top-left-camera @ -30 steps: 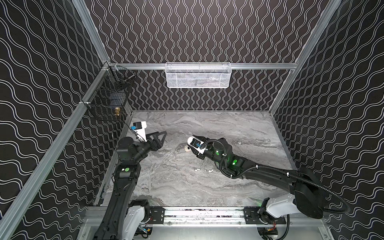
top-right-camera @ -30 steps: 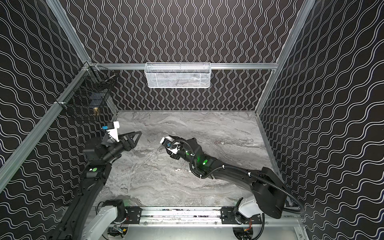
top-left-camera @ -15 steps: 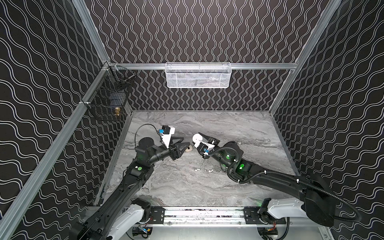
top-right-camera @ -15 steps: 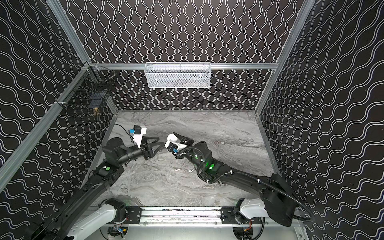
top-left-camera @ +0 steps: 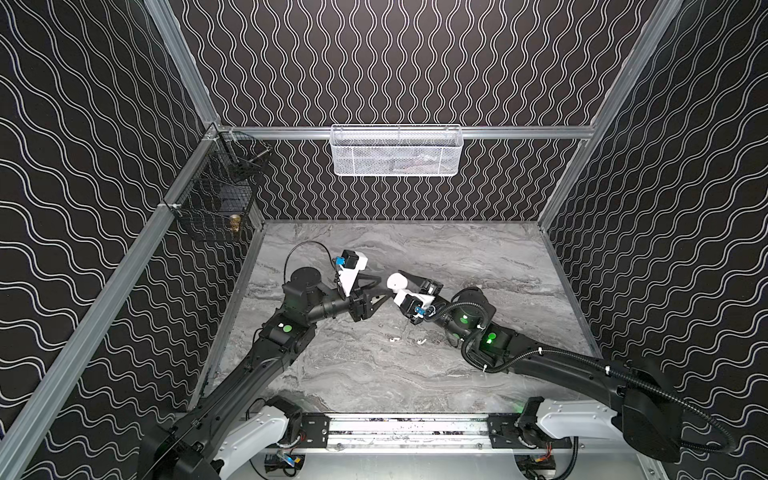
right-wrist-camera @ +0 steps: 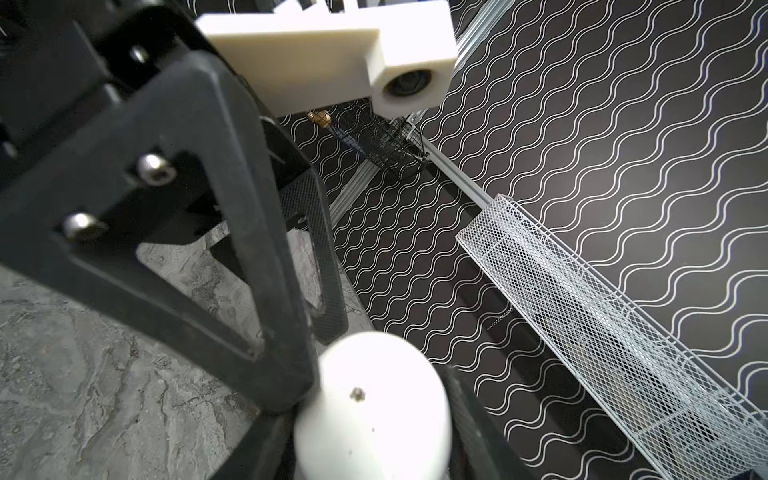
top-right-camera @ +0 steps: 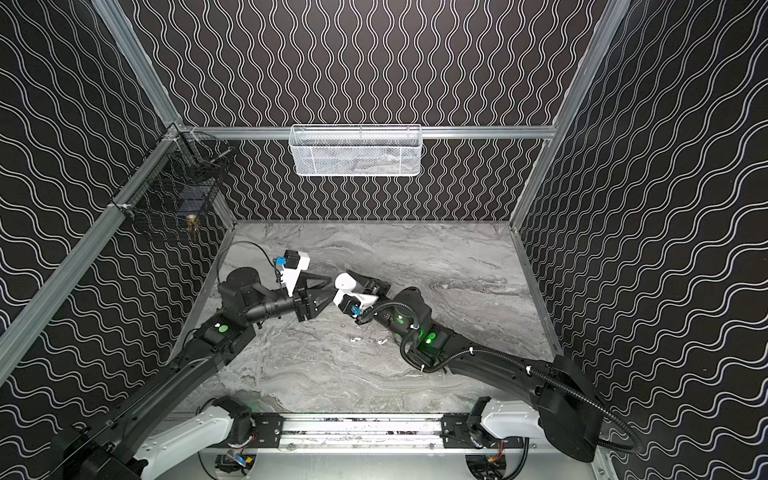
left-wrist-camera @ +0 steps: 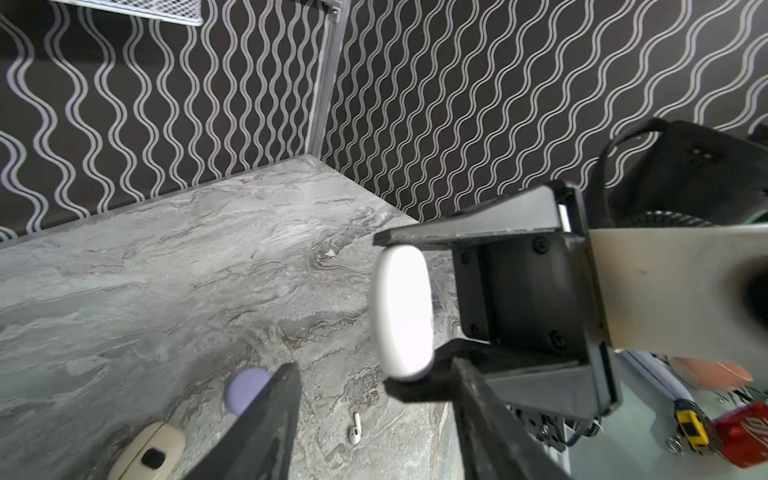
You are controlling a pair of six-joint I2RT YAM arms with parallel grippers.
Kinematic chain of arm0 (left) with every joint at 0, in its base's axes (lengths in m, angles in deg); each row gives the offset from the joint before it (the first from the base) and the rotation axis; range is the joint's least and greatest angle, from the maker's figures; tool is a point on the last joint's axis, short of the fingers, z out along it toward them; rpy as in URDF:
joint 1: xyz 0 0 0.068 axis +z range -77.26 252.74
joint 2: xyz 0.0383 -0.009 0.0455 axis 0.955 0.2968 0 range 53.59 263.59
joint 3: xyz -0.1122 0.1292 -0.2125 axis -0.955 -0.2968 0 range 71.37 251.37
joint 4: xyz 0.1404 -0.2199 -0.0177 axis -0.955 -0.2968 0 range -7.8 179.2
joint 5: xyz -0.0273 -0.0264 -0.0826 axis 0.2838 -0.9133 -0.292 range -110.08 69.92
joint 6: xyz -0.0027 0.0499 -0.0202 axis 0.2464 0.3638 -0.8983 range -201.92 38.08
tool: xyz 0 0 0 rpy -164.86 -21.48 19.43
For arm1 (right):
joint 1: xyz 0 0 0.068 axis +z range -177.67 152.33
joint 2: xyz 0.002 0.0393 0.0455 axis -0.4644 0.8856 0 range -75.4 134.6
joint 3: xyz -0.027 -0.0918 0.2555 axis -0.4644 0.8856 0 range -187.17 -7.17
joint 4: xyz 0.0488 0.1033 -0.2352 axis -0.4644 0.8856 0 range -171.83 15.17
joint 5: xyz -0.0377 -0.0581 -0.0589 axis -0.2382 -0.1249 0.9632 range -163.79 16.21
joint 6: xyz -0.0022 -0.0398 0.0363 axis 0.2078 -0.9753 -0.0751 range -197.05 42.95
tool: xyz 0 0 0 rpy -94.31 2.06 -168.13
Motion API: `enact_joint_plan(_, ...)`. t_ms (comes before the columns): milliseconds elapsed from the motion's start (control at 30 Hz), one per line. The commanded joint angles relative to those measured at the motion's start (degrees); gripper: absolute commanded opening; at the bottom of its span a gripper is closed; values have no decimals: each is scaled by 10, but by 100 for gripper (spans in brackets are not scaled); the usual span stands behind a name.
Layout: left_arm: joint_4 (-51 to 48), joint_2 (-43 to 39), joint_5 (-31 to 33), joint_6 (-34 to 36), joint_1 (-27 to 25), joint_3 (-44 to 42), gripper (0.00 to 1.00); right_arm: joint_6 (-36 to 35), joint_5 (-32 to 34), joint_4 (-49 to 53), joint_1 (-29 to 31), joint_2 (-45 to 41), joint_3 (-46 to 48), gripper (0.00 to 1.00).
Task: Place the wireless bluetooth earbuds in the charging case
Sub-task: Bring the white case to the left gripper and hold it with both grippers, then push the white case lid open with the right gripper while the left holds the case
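Note:
My right gripper (top-left-camera: 402, 286) is shut on a white charging case (top-left-camera: 397, 281), held up off the table; the case also shows in the other top view (top-right-camera: 345, 282) and shows at the bottom middle of the right wrist view (right-wrist-camera: 374, 407). My left gripper (top-left-camera: 380, 287) is open, and its fingertips reach the case from the left. In the left wrist view the case (left-wrist-camera: 401, 311) sits just beyond the left gripper (left-wrist-camera: 374, 399), with nothing between its jaws. Two white earbuds (top-left-camera: 394, 339) (top-left-camera: 422, 341) lie on the table in front of the grippers. One earbud (left-wrist-camera: 355, 430) shows in the left wrist view.
In the left wrist view a lavender case (left-wrist-camera: 248, 388) and a beige case (left-wrist-camera: 147, 451) lie on the marble table (top-left-camera: 478, 257). A white mesh basket (top-left-camera: 397, 151) hangs on the back wall. A black wire basket (top-left-camera: 216, 199) hangs on the left wall.
My left arm has swung right from the left wall until its fingertips meet the case, and its jaws have narrowed a little. My right gripper has carried the case slightly right and higher.

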Motion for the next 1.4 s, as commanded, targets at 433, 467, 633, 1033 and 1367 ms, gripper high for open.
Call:
enact_joint_plan(433, -26, 27, -19, 30, -36, 29, 30, -44, -20, -61, 2, 29, -19, 30)
enact_joint_plan(467, -28, 33, -21, 32, -37, 32, 27, -46, -21, -61, 2, 32, -22, 30)
enact_joint_plan(633, -40, 49, -23, 42, -48, 40, 26, -53, -37, -58, 4, 34, -29, 30)
enact_joint_plan(1033, -52, 41, -9, 53, -61, 38, 29, -72, -34, -68, 4, 29, -21, 29)
enact_joint_plan(1367, -60, 48, -11, 58, -66, 44, 13, -95, -35, -75, 3, 30, -23, 30)
